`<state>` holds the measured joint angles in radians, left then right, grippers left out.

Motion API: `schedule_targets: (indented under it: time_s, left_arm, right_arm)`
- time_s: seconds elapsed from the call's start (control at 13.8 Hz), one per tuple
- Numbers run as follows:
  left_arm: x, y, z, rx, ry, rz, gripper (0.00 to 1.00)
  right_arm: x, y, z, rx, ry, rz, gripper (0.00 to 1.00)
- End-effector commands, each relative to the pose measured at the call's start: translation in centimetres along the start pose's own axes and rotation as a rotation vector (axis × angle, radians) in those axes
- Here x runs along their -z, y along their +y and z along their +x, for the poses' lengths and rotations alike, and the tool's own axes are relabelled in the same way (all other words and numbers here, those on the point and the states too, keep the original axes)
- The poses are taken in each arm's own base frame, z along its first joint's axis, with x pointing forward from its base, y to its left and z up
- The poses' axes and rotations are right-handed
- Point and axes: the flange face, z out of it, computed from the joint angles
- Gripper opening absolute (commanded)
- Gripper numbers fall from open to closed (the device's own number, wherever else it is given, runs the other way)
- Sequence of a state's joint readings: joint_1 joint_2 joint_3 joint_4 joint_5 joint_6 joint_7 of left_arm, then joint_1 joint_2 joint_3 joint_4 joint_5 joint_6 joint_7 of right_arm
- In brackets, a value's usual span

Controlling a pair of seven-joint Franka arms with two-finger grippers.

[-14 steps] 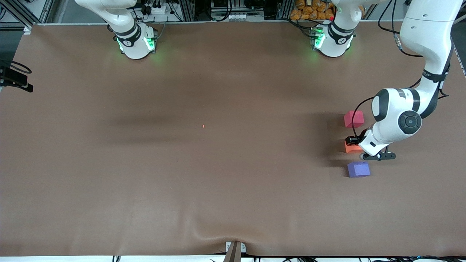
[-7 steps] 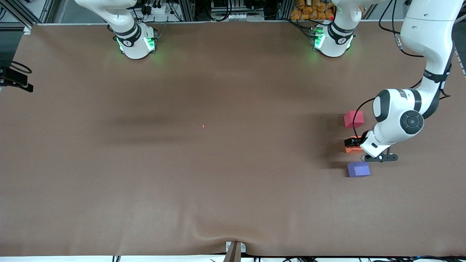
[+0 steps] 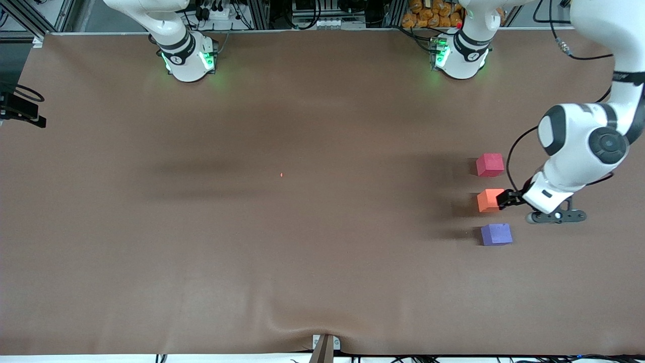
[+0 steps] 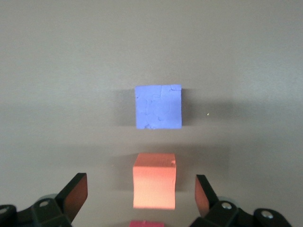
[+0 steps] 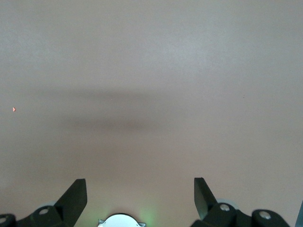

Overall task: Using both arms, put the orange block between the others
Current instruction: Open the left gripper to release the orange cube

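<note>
Orange block [image 3: 489, 200]: matte foam-like cube

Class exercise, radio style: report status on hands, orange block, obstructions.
Left hand open above orange block. Block on table, between red-pink cube and purple cube. Right hand open, waiting. Nothing obstructing.

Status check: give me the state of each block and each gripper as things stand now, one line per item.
orange block: resting on the table between the other two, free of any grip.
red-pink block: on the table, farther from the front camera than the orange block, untouched.
purple block: on the table, nearer the front camera, untouched.
left gripper: open, empty, above the orange block.
right gripper: open, empty, over bare table; arm waiting.
</note>
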<state>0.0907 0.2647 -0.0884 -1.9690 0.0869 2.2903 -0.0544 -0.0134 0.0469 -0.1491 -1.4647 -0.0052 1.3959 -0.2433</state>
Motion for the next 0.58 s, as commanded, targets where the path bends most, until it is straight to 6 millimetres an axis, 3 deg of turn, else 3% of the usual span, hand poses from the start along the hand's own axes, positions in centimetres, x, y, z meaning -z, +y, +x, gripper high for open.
schedule_targets:
  time_s: [0.0, 0.22, 0.51]
  left_arm:
    - [4.9, -0.5, 1.6, -0.02, -0.06, 0.024, 1.0]
    - [10.9, -0.6, 2.1, -0.01, -0.059, 0.026, 1.0]
    - [18.9, 1.4, 2.4, -0.036, -0.072, 0.027, 1.0]
  right_arm:
    - [0.0, -0.1, -0.2, -0.011, -0.006, -0.019, 1.0]
    - [-0.4, 0.0, -0.1, -0.012, -0.01, -0.018, 1.0]
    - [-0.4, 0.0, -0.1, -0.012, -0.007, -0.019, 1.0]
